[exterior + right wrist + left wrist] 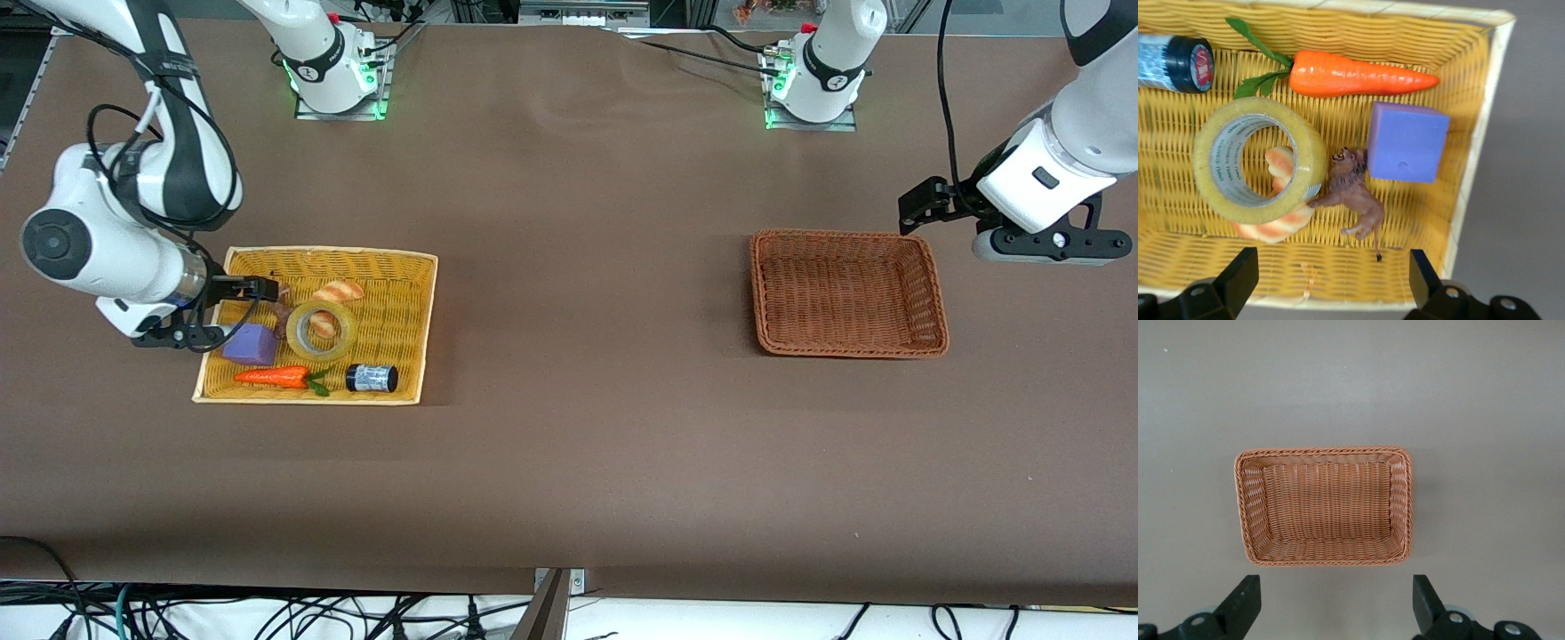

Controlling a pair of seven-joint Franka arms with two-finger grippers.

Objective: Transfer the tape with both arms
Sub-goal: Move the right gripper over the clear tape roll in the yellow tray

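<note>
The tape (348, 332), a yellowish translucent ring, lies in the yellow basket (404, 293) at the right arm's end of the table, resting partly on a bread piece. It shows in the right wrist view (1258, 108) beside a lion figure (1355, 193). My right gripper (182, 338) hangs open and empty over that basket's rim (1331, 287), above and apart from the tape. My left gripper (1049, 249) hangs open and empty in the air beside the brown basket (933, 293), which is empty in the left wrist view (1245, 513), where the gripper (1336, 607) frames bare table.
The yellow basket also holds a purple block (252, 344), a carrot (271, 377), a black cylinder with a pale label (372, 378) and bread (338, 291). The table between the two baskets is bare.
</note>
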